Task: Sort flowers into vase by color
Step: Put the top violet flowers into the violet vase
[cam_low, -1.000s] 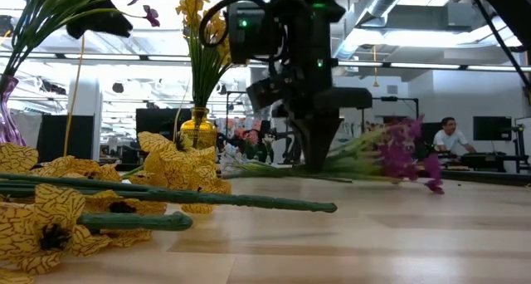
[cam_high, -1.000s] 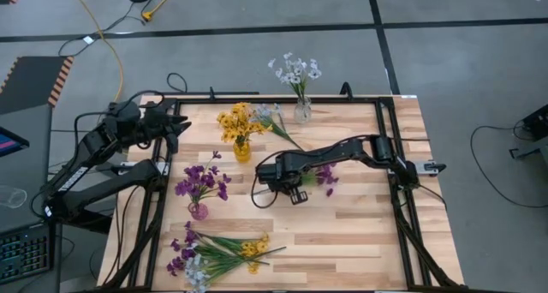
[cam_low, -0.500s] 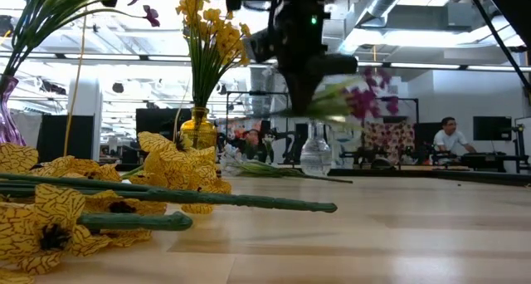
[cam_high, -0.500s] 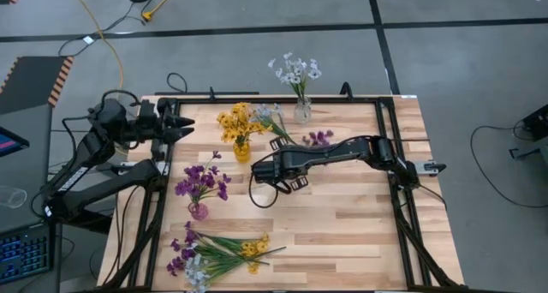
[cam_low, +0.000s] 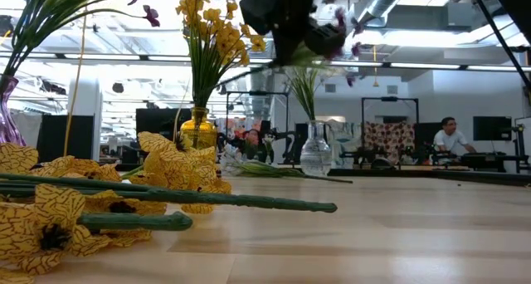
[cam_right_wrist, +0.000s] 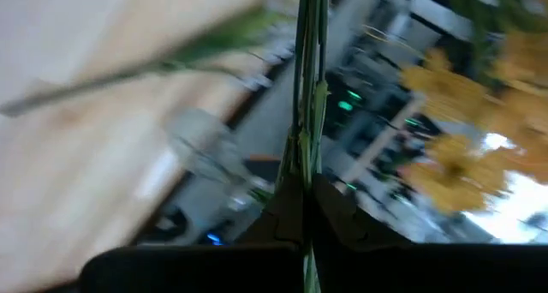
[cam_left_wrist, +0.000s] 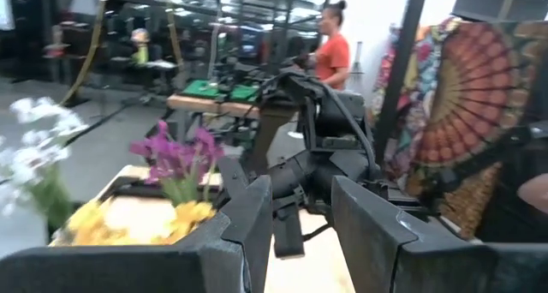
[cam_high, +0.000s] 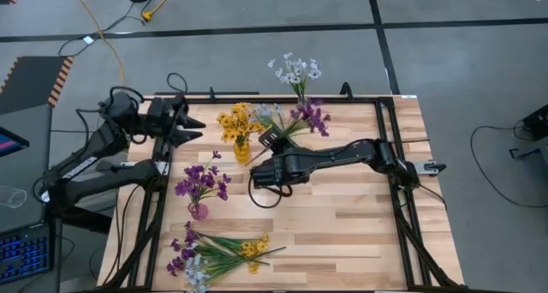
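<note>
- The right gripper (cam_high: 269,142) is seen raised above the table (cam_high: 360,224), near the yellow bunch, and is closed tight on the green stem of a purple flower spray (cam_high: 310,116); the blossoms are carried just in front of the clear vase (cam_low: 316,151).
- In the right wrist view the stem (cam_right_wrist: 308,70) is seen pinched between the two dark fingers (cam_right_wrist: 287,212).
- The left gripper (cam_high: 190,128) is held at the table's far left corner, clear of all flowers; its fingers (cam_left_wrist: 248,233) are set partly apart and nothing is held between them.
- A yellow vase (cam_high: 242,151) with yellow flowers is found standing near the table's middle rear.
- White flowers (cam_high: 294,69) are found in the clear vase at the rear edge.
- A purple bunch (cam_high: 202,182) is found in a pink vase (cam_high: 198,211) on the left side.
- A loose pile of mixed flowers (cam_high: 216,253) is left lying at the front left of the table.
- A person (cam_low: 450,137) is seen seated in the room beyond.
</note>
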Robot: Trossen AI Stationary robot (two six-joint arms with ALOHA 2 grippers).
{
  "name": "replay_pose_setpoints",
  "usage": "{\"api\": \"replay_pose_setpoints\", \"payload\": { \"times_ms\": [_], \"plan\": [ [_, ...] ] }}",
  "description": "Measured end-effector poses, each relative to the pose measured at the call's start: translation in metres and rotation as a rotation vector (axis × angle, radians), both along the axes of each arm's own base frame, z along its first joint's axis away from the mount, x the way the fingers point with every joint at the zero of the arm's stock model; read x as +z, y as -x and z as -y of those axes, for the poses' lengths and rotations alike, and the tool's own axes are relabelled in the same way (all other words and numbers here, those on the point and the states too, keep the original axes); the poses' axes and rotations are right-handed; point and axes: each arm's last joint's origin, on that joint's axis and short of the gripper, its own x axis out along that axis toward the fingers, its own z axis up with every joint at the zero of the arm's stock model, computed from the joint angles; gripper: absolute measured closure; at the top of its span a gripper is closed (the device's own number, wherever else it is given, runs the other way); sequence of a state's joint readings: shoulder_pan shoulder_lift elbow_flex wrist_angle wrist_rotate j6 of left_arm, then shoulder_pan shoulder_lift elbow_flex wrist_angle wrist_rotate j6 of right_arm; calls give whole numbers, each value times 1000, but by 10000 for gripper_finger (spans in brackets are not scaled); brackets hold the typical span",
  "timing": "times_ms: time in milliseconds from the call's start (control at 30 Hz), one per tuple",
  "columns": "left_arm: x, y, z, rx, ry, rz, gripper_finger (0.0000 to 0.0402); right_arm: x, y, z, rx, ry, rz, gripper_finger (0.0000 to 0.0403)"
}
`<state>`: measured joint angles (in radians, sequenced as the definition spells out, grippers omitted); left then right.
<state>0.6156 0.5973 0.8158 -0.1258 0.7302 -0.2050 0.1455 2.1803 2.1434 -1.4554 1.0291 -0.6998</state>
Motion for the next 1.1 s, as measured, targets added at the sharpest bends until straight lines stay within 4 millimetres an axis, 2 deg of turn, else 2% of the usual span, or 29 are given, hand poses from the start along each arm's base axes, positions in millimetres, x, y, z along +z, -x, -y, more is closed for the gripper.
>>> {"api": "replay_pose_setpoints", "payload": {
  "times_ms": [267,433,633,800,967,1100],
  "plan": [
    [12,-17,-1,-67,-72,49,291,17,2,-14,50,170,8,372],
    [28,-26,-2,-7,-137,70,291,33,3,-19,63,280,23,372],
    [42,-43,-6,48,-148,8,291,54,5,-19,54,475,5,372],
    [54,-60,-9,77,-173,-31,291,65,6,-19,50,480,20,372],
    [65,-80,-15,67,-158,-80,291,68,7,-20,57,483,11,372],
    [66,-100,-24,62,-135,-139,291,71,10,-25,68,480,23,372]
  ]
}}
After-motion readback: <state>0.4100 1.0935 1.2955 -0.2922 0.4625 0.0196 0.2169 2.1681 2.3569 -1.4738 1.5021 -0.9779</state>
